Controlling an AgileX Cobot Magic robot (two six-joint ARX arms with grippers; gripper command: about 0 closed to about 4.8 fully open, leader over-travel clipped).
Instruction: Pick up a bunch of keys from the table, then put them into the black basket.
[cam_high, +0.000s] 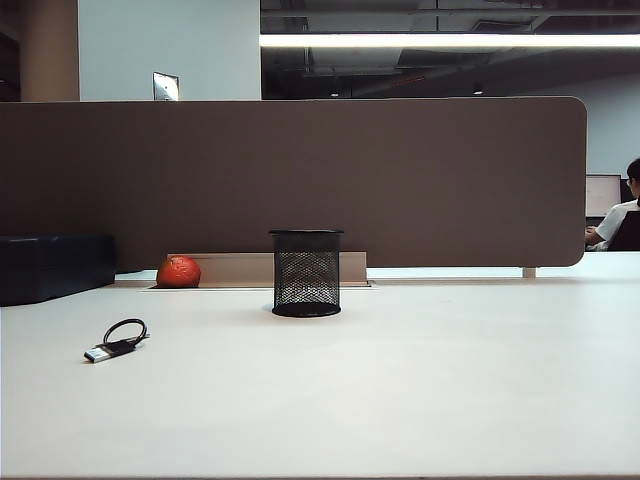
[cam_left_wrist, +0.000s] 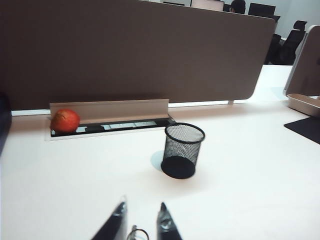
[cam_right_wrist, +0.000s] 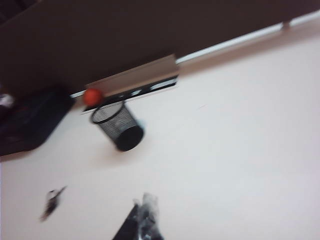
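Bunch of keys (cam_high: 115, 342): lies flat on the surface (cam_high: 400, 400), well to the left of the black basket (cam_high: 306, 273) and nearer the camera in the exterior view. Long axis runs from the silver-white piece at lower left to the black cord loop at upper right; the loop end points towards the basket. In my right wrist view it is only a dark blurred streak (cam_right_wrist: 51, 203), orientation unreadable.

Black basket: upright mesh cylinder, open mouth up, standing free near the middle of the surface. Also in my left wrist view (cam_left_wrist: 182, 150) and, blurred, in my right wrist view (cam_right_wrist: 118, 126).

Orange-red ball (cam_high: 178, 272): behind and left of the basket, against the low ledge under the brown partition (cam_high: 300, 180).

Dark blue box (cam_high: 55, 265): far left of the basket, beyond the ball.

My left pincer (cam_left_wrist: 142, 220): seen only from its own wrist camera, nearer the camera than the basket, above the surface; the two fingertips stand a narrow gap apart, gripping nothing. A thin loop shows between them at the frame edge, too cropped to identify.

My right pincer (cam_right_wrist: 142, 220): seen only from its own wrist camera, motion-blurred; fingers together, holding nothing. Keys lie off to one side of it, apart

The exterior view shows neither pincer
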